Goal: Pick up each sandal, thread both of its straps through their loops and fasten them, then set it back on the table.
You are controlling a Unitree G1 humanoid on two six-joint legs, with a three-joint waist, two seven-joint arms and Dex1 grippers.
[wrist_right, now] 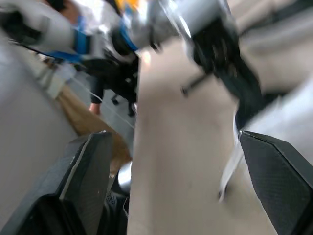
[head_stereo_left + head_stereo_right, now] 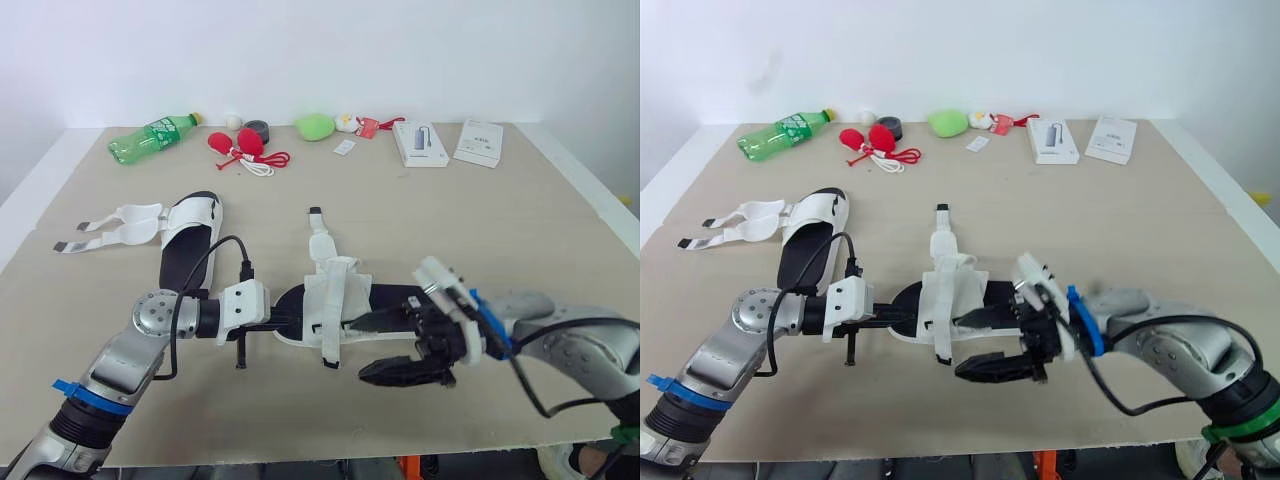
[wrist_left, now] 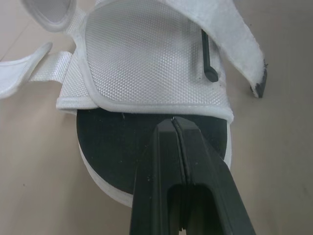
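**While two grippers flank the near sandal**

Where the left eye view looks down on the table (image 2: 520, 230), the near sandal (image 2: 340, 295) lies by the middle of the near edge, a white upper over a black footbed. One strap (image 2: 320, 238) stretches flat toward the far edge. At its left end is the left gripper (image 2: 283, 322). At its right end the right gripper (image 2: 372, 346) is spread wide with nothing gripped: one finger is at the sandal's side, the other nearer the near edge, off the sandal. A second sandal (image 2: 190, 240) sits toward the left edge, its straps (image 2: 110, 228) laid open. A green bottle (image 2: 155, 137) and two boxes (image 2: 420, 143) line the far edge.

From the left wrist, that gripper's fingers (image 3: 161, 161) are pressed together with nothing between them, tips over the black footbed just short of the mesh upper.

From the right wrist, blurred, its two fingers (image 1: 83, 176) stand far apart with bare table between
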